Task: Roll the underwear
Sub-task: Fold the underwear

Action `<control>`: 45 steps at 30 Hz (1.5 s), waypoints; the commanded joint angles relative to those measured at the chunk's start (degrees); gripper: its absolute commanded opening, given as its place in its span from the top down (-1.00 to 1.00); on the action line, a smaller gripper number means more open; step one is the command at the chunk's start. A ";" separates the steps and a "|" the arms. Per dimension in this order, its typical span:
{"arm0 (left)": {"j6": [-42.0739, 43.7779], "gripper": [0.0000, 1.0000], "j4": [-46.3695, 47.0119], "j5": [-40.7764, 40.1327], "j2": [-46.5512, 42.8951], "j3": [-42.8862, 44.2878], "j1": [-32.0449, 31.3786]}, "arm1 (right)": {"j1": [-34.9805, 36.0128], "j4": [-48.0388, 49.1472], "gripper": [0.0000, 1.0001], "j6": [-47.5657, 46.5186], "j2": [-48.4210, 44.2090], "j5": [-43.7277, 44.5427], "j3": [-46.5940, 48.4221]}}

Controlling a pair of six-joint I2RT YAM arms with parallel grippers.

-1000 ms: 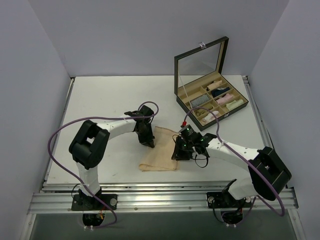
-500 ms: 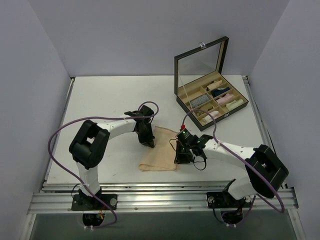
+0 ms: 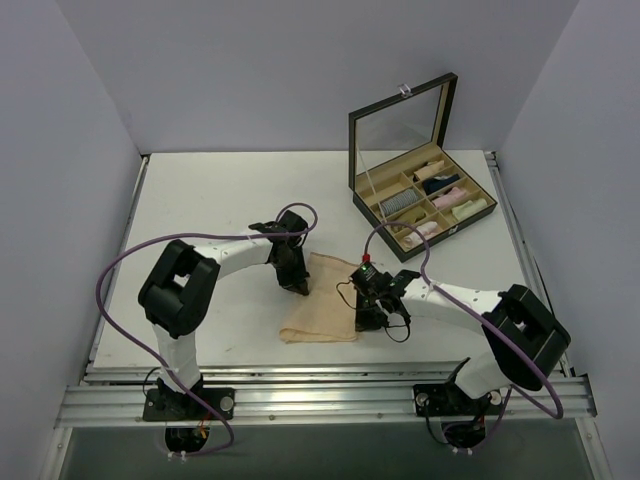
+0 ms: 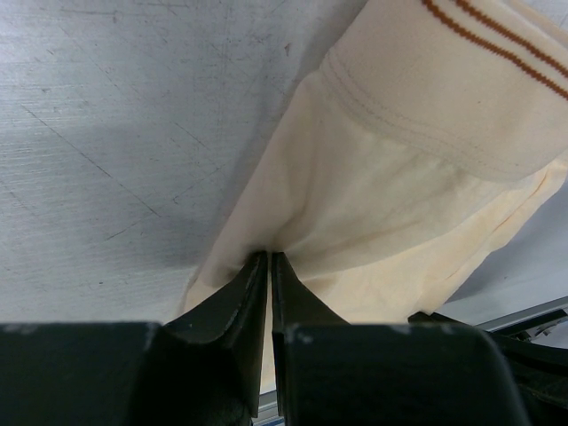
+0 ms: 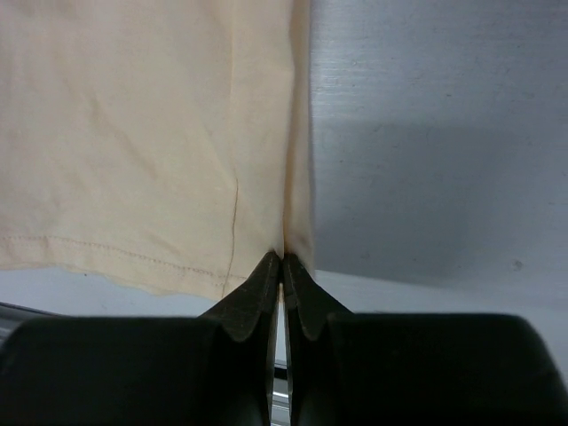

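The underwear (image 3: pixel 322 300) is a pale peach-beige cloth lying flat on the white table between my two arms. In the left wrist view it (image 4: pixel 399 204) shows a waistband with brown stripes at the top right. My left gripper (image 3: pixel 299 285) is shut on its far left edge; the cloth is pinched between the closed tips (image 4: pixel 268 259). My right gripper (image 3: pixel 366 320) is shut on its near right edge, with a fold of cloth (image 5: pixel 177 133) caught between the tips (image 5: pixel 282 259).
An open black box (image 3: pixel 422 205) with a mirrored lid stands at the back right; its compartments hold pink, cream, grey and dark cloth rolls. The table's front rail (image 3: pixel 320 400) runs just behind the arm bases. White walls close in both sides.
My right gripper has moved a little toward the near edge along the cloth's right side. The left gripper and the cloth have stayed put.
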 commanded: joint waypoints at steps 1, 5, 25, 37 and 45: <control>0.84 0.70 0.82 -2.68 3.27 -2.27 -0.29 | 0.32 -3.47 0.97 0.20 -2.07 3.08 0.23; 0.49 0.70 0.82 -2.68 2.31 -2.80 -0.38 | 0.32 -2.33 0.96 0.46 -1.63 3.08 -1.79; -9.08 0.56 1.69 -0.93 -22.02 -11.91 0.50 | -5.65 8.21 0.89 -2.26 4.07 -6.40 16.48; -15.33 0.90 11.90 1.28 -20.29 -26.36 -0.02 | -11.98 19.30 1.00 -4.81 24.81 -10.98 24.22; -15.68 0.95 2.84 -3.83 -18.44 -25.04 -0.20 | -12.25 15.44 1.00 -7.62 25.79 -9.93 24.92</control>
